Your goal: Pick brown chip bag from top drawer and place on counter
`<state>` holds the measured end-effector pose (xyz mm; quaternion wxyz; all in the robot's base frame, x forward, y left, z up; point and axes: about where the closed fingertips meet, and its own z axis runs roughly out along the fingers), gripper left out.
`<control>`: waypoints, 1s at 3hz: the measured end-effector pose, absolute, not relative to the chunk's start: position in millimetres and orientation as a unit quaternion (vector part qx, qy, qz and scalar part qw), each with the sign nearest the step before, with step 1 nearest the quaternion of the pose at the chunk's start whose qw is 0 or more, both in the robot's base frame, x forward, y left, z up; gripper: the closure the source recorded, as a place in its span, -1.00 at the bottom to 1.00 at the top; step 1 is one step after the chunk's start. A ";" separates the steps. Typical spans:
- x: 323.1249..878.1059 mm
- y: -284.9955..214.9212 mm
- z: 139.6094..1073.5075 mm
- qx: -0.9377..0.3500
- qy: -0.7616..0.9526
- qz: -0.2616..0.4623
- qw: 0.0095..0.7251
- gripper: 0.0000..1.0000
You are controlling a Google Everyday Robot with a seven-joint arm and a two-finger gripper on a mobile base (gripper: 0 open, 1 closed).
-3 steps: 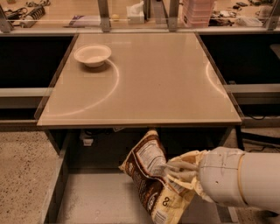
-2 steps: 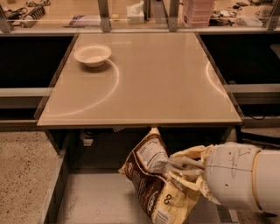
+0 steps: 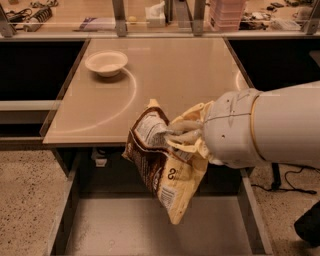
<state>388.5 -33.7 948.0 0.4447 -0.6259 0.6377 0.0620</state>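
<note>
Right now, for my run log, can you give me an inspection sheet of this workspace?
Surface: the beige counter is glossy, with a curved glare mark.
Job's things: the brown chip bag is held crumpled above the floor of the open top drawer, not yet on the counter.
Clutter: one pale bowl sits at the counter's far left.
Grippers: the tool is shut on the brown chip bag, in front of the counter's near edge.
Cables: a dark cable lies on the floor at right.
Surroundings: a cluttered bench with a tissue box stands behind, and the floor is speckled.
</note>
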 end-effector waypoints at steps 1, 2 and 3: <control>388.5 -33.7 948.1 -0.626 0.638 0.062 0.445 1.00; 386.4 -31.7 975.6 -0.639 0.622 0.031 0.452 1.00; 389.1 -30.3 1018.0 -0.650 0.603 -0.018 0.463 1.00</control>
